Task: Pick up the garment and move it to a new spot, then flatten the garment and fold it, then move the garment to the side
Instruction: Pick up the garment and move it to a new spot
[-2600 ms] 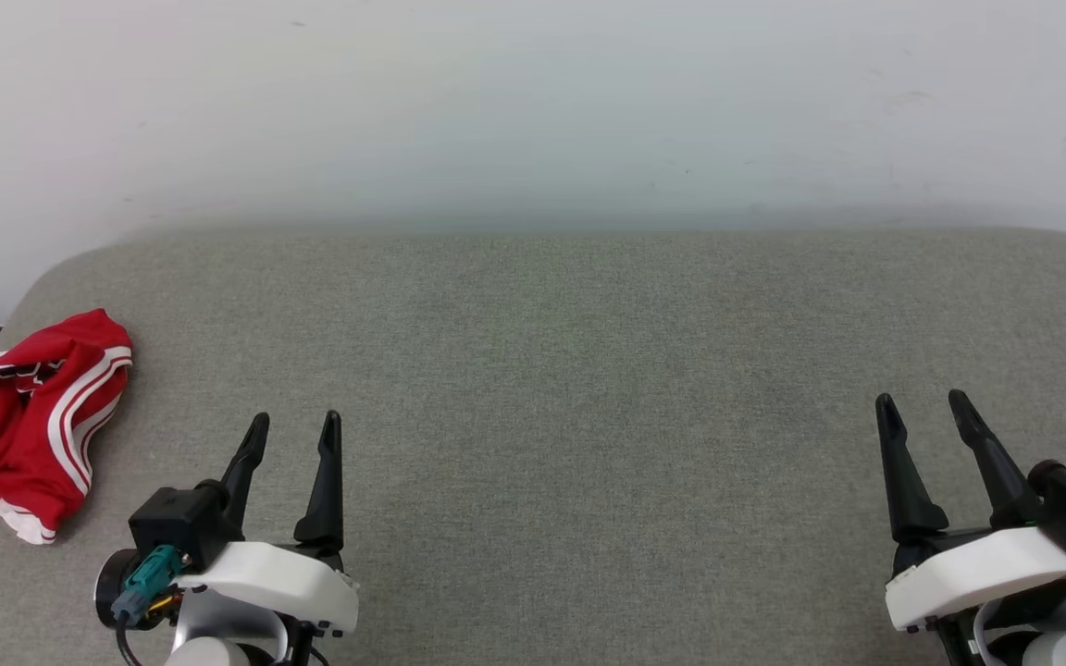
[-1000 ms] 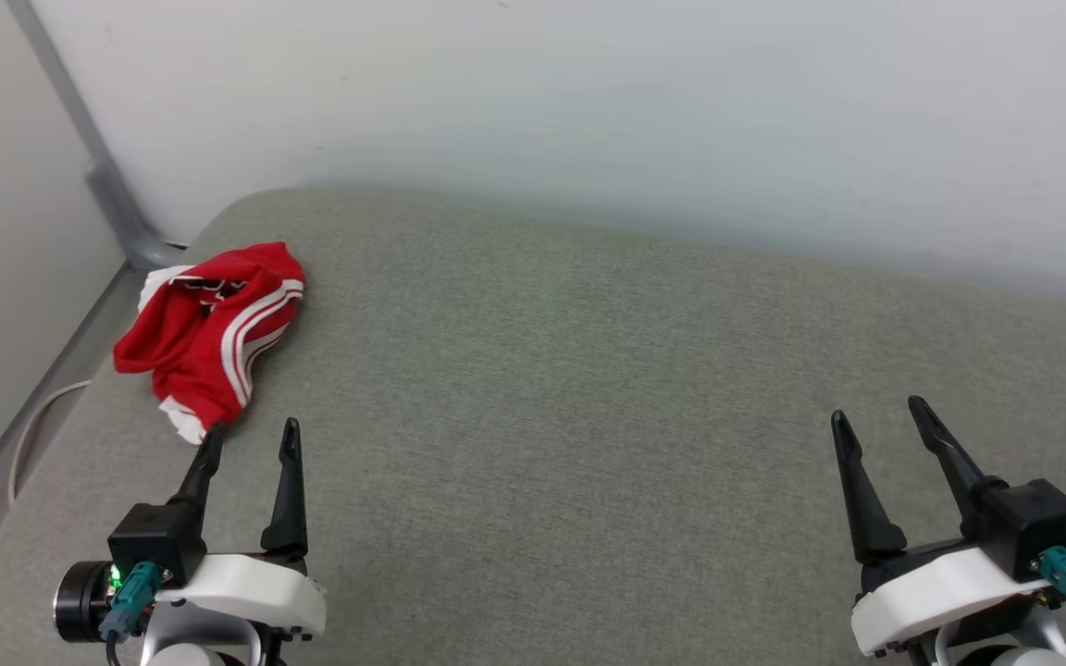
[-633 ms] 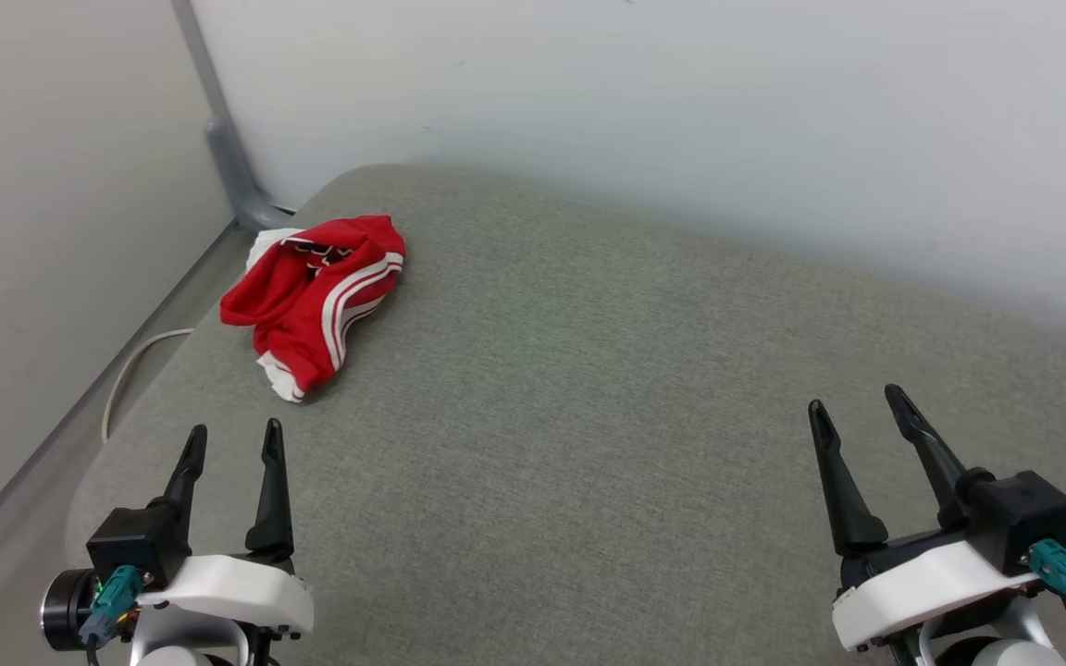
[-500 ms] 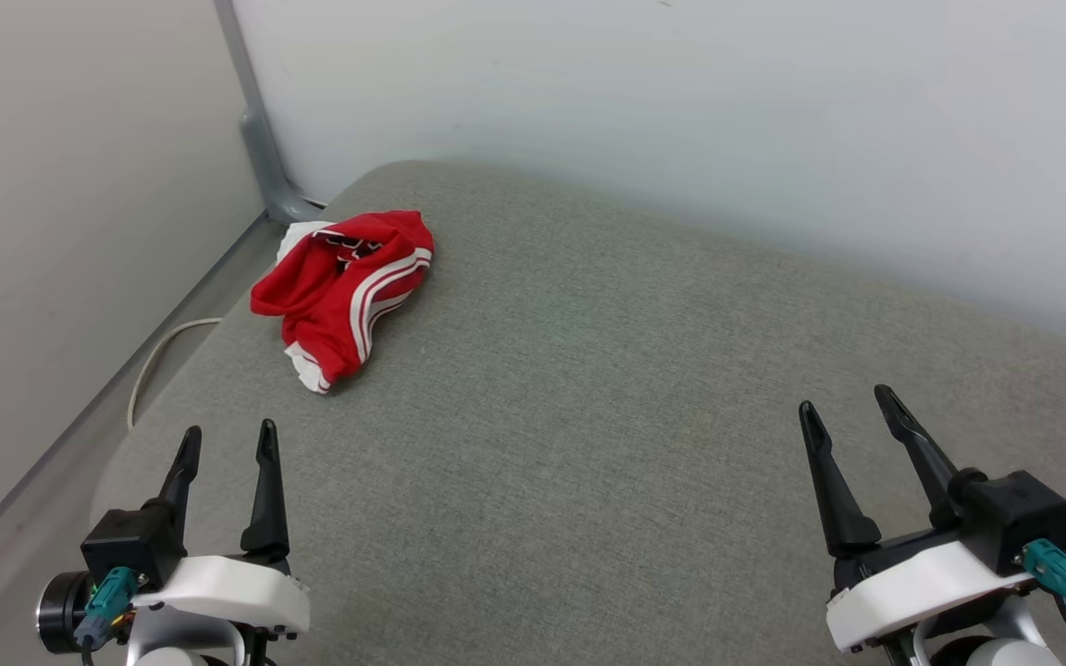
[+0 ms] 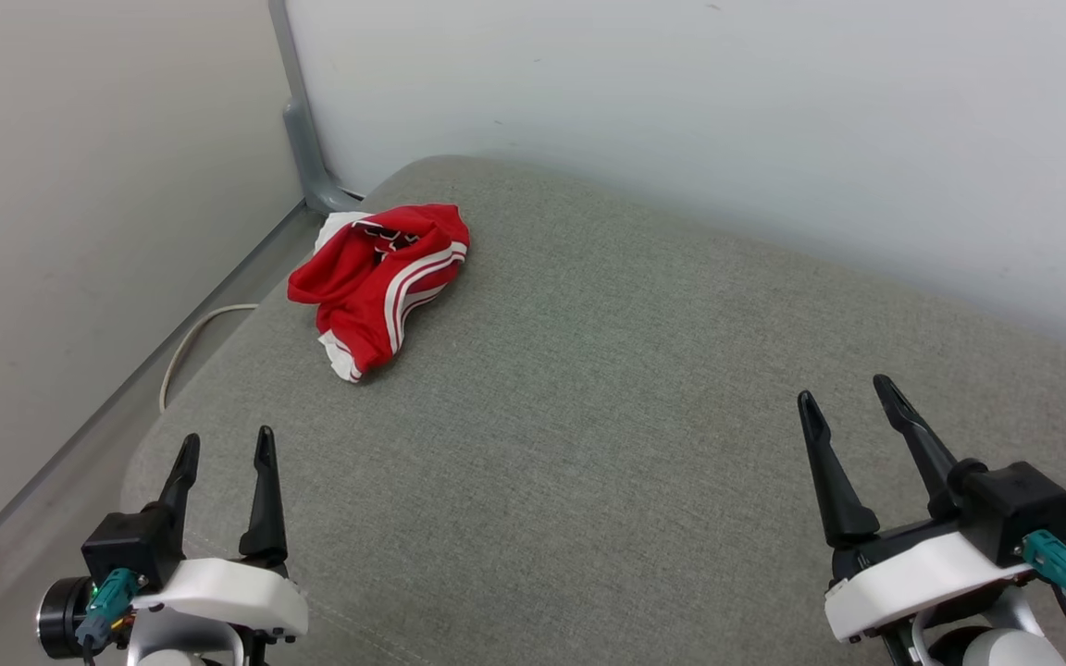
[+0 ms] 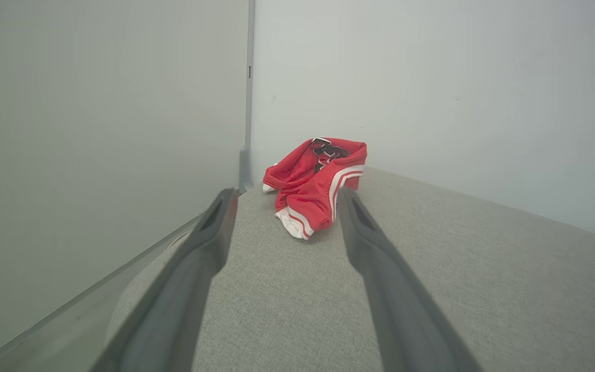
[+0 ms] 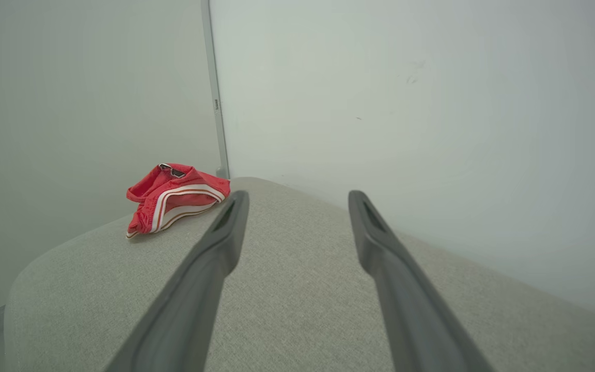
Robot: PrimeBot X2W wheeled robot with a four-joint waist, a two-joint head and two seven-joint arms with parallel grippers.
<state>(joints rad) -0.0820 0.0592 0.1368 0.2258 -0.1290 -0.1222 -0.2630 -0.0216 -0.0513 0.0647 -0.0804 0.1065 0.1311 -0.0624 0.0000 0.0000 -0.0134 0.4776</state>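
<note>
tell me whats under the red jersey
The garment lies crumpled on the grey cushion, near its corner. Cushion fabric shows beside it; anything beneath the folds is covered.

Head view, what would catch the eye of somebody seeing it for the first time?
The red garment stands out at once: a crumpled heap with white stripes, lying near the far left corner of the grey padded surface, close to where two pale walls meet. Next come the left gripper and the right gripper at the bottom corners, both open and empty, well apart from the cloth.
</note>
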